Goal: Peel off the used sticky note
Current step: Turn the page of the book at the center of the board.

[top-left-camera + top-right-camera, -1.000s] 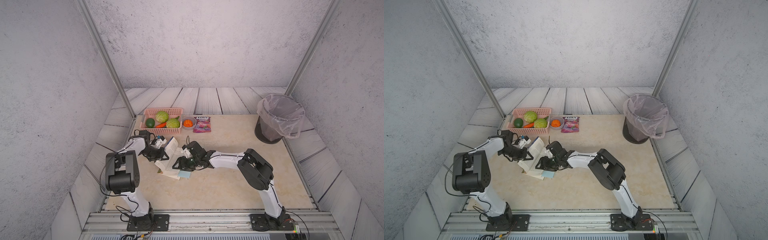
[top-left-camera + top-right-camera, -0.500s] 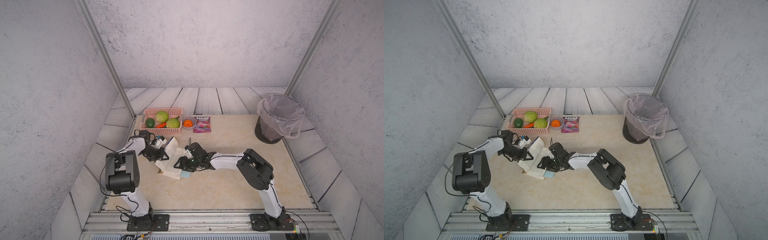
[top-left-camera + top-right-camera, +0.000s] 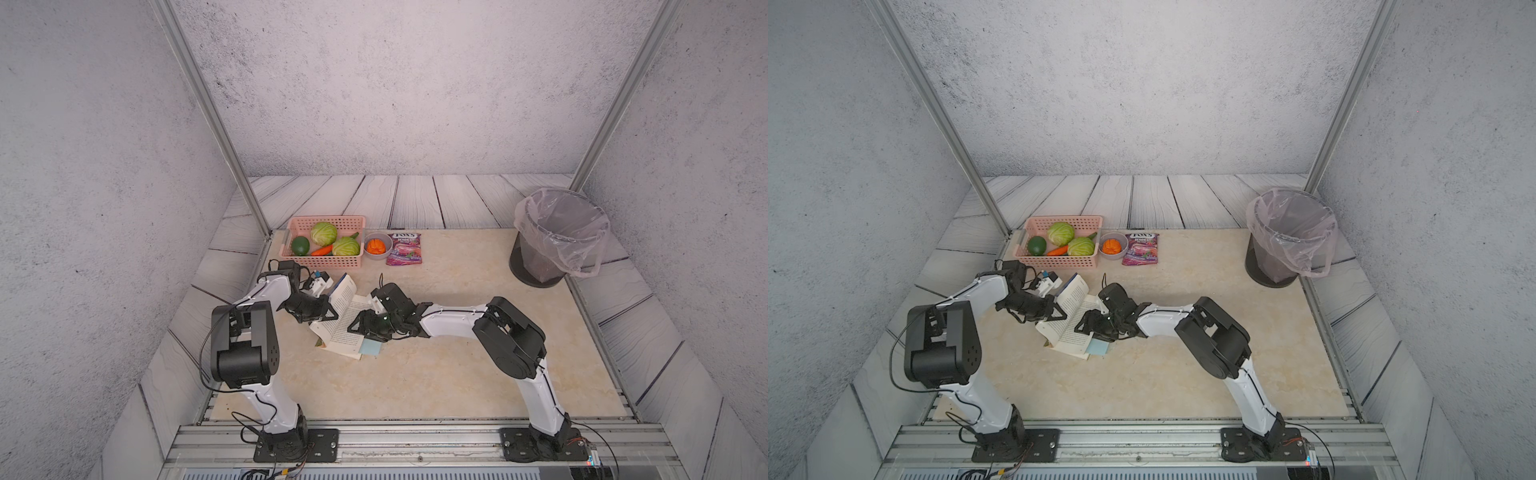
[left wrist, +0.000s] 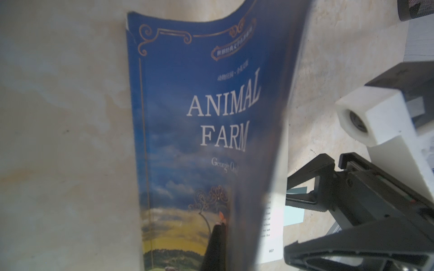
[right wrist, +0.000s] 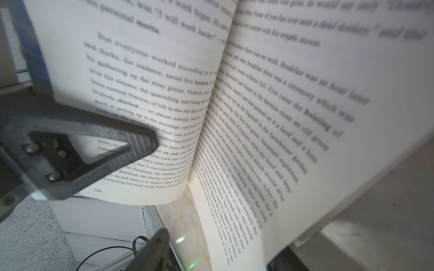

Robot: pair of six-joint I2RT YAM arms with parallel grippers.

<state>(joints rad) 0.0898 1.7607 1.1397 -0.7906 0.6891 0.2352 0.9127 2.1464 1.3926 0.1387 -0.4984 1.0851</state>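
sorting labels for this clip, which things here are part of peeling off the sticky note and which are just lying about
In the job:
sticky note, poking out at the book's edge
book, open
left hand, shut on the book
right hand, open at the page

Lying about:
basket
bowl
sweets packet
bin

One book (image 3: pixel 340 332), one sticky note (image 3: pixel 371 347)

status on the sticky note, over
Left gripper shut on book. Right gripper open over it. Blue sticky note at book's near corner, ungripped. Nothing blocking.
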